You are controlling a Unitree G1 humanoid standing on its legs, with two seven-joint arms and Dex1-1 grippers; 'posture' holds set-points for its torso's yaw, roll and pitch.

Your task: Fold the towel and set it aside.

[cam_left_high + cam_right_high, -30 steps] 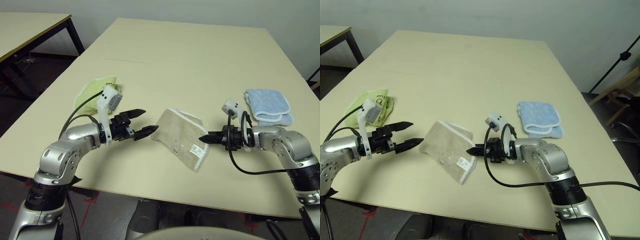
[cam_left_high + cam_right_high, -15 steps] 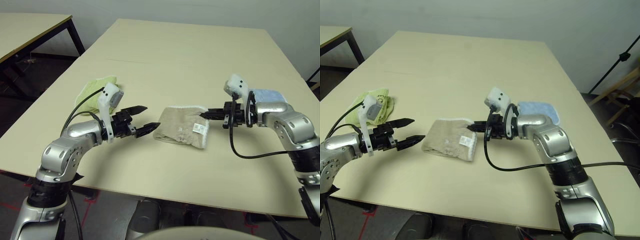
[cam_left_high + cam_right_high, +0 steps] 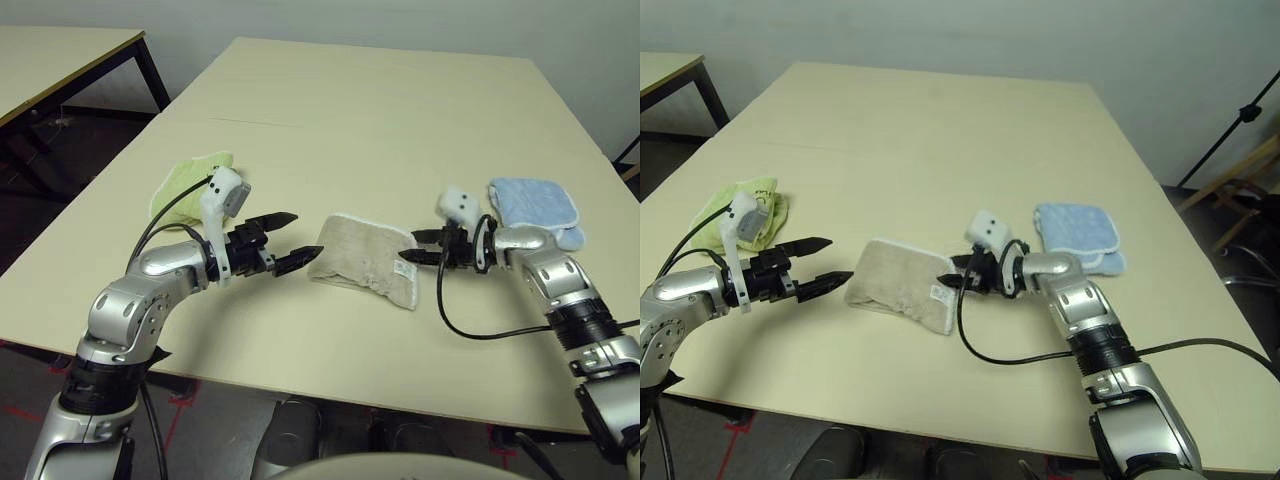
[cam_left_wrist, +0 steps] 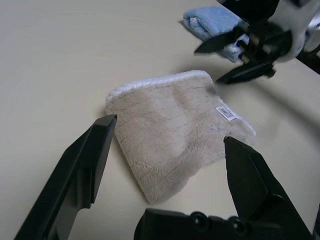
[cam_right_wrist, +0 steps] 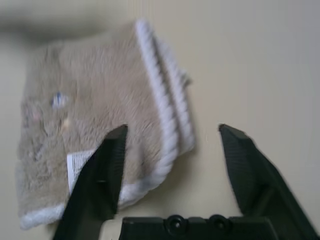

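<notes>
Between my two grippers, the folded beige towel (image 3: 362, 261) lay flat on the table (image 3: 380, 120). Left gripper (image 3: 285, 240) and right gripper (image 3: 419, 247) both stood spread, empty. Right wrist view alone revealed blurred embroidery.

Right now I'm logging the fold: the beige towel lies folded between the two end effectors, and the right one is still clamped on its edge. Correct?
Not quite. The towel does lie folded between the end effectors, but the right end effector has let go: its fingers stand open just off the towel's edge, as the right wrist view shows.
</notes>
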